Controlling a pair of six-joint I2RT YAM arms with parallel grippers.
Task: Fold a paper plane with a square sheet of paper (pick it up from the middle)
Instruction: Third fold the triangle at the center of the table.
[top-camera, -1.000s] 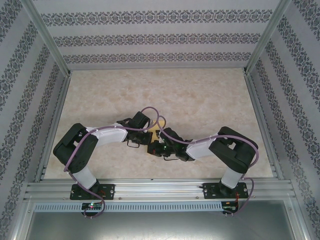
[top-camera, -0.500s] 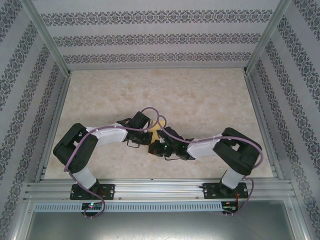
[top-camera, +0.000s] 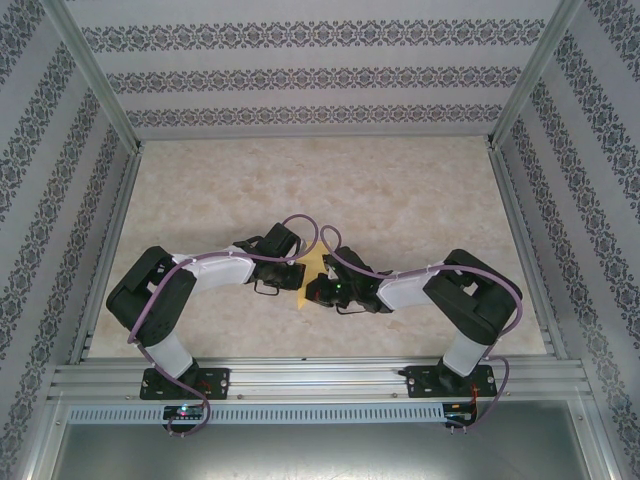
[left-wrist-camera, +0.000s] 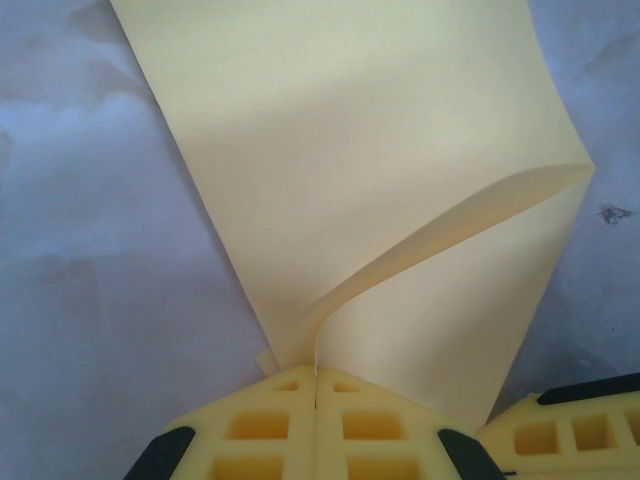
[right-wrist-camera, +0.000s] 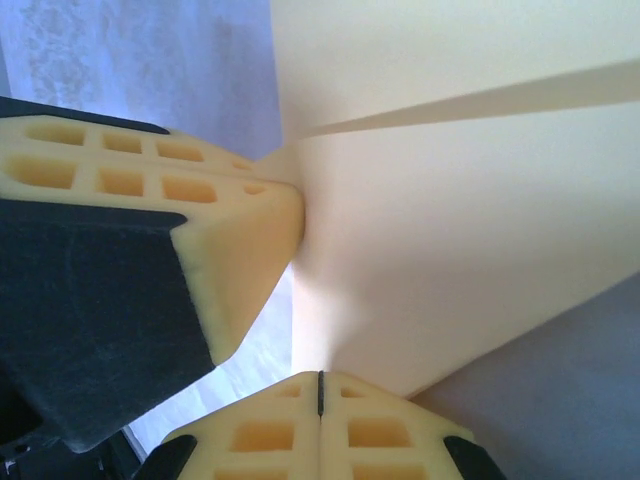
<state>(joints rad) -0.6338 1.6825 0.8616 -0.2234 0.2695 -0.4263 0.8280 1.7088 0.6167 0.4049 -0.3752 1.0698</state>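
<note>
The square sheet of paper is pale yellow and hangs between both grippers over the table's near middle. In the left wrist view the sheet fans away from my left gripper, whose jaws are shut on its corner, with one flap curling up to the right. My right gripper is shut too, and the sheet comes down to its tips. From above, the left gripper and right gripper nearly touch. The left fingers sit close beside the right jaws.
The beige marble tabletop stretches to the back and to both sides. Patterned walls and aluminium posts enclose it. A metal rail carrying the arm bases runs along the near edge.
My right gripper has turned and shifted up and right, away from the left gripper, and more of the yellow sheet now shows between them. The left arm has stayed put.
</note>
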